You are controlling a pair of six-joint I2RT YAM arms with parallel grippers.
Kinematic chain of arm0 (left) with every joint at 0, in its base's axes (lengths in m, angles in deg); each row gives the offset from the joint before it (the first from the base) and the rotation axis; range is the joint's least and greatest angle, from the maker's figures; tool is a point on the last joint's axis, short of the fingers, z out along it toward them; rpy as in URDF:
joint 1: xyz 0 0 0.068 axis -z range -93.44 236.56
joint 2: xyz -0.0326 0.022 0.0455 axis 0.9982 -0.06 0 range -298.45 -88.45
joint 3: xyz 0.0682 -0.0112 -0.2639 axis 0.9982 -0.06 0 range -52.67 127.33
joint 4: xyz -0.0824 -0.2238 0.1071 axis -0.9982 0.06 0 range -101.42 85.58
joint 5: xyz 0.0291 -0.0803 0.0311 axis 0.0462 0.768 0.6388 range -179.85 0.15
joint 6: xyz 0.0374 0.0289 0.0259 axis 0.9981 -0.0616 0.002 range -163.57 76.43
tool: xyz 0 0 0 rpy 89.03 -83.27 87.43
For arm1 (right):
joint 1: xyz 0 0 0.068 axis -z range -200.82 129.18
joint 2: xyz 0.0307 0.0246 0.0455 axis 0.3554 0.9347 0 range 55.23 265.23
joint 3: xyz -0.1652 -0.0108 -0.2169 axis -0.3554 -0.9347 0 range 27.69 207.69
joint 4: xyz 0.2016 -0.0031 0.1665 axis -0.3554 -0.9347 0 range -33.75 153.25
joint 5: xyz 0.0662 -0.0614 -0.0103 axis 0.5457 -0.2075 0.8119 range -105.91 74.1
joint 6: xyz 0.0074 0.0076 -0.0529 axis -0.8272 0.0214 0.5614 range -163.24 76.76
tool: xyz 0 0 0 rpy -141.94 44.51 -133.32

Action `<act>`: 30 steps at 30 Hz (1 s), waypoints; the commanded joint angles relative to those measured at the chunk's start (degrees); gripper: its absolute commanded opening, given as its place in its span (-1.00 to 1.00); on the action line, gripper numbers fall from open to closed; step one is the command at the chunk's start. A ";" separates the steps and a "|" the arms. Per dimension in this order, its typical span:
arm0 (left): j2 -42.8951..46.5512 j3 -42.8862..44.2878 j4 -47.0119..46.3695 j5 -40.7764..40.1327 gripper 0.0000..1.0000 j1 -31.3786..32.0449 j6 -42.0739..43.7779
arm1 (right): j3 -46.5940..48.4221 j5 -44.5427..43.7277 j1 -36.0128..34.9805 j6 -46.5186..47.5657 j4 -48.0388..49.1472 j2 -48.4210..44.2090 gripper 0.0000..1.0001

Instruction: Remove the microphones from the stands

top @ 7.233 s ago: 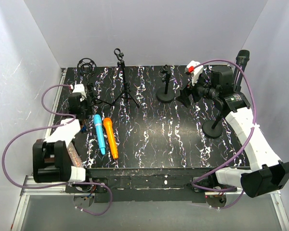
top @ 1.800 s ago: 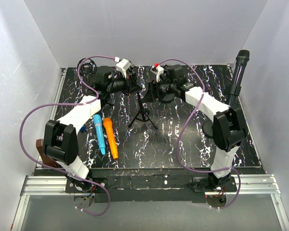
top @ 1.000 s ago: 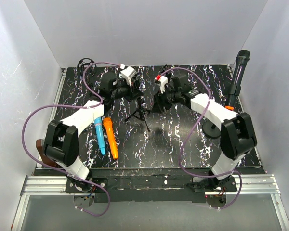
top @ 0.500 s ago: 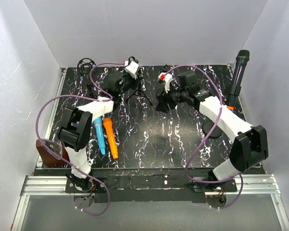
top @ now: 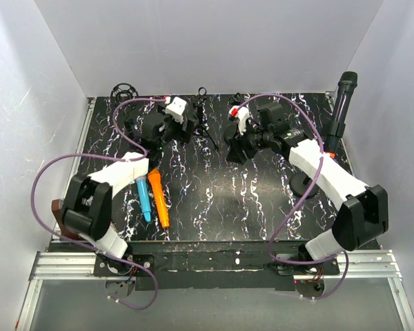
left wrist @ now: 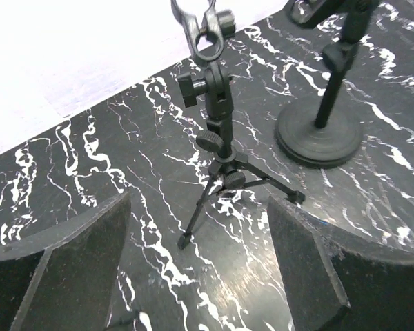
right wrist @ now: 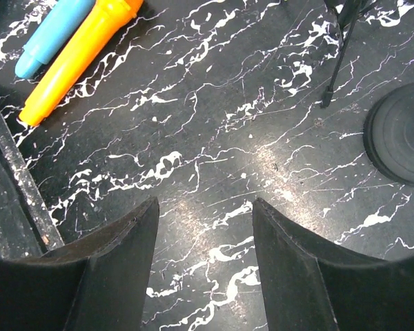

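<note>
A black microphone [top: 343,96] stands tilted in its stand, whose round base [top: 305,185] is at the right of the table beside the wall. Neither gripper touches it. In the top view my left gripper [top: 185,128] is open at the back, just left of a small tripod stand [top: 203,116]. The left wrist view shows that tripod stand [left wrist: 217,138] upright with an empty clip, ahead of the left gripper [left wrist: 193,276], whose jaws hold nothing. My right gripper [top: 240,147] is open over bare table, as the right wrist view confirms for the right gripper [right wrist: 203,276].
A blue microphone [top: 143,200] and an orange microphone [top: 159,200] lie side by side at the left. A second round-base stand [left wrist: 319,134] is next to the tripod. A shock mount [top: 124,92] sits in the back left corner. White walls close in on three sides.
My left gripper has opened and let go of the tripod stand, which now stands on its own at the back. The right arm has shifted only slightly.
</note>
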 commanded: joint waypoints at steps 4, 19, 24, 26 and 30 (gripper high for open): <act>15.65 -2.14 14.87 6.53 0.58 0.04 -1.72 | 5.63 1.22 0.12 3.05 -7.26 -9.58 0.27; 11.10 8.22 28.70 13.41 0.49 1.27 -3.92 | 15.20 -37.34 5.55 11.76 -18.50 -38.07 0.71; 9.77 9.28 29.05 13.32 0.50 2.76 -4.09 | 20.56 -45.63 18.90 2.11 -26.15 -34.49 0.79; 9.60 10.16 30.18 13.84 0.50 2.94 -6.02 | 23.02 -41.79 27.33 -2.98 -29.06 -30.80 0.79; 9.95 11.04 31.77 15.52 0.50 3.64 -7.26 | 27.69 -29.58 39.30 -12.05 -32.59 -22.97 0.74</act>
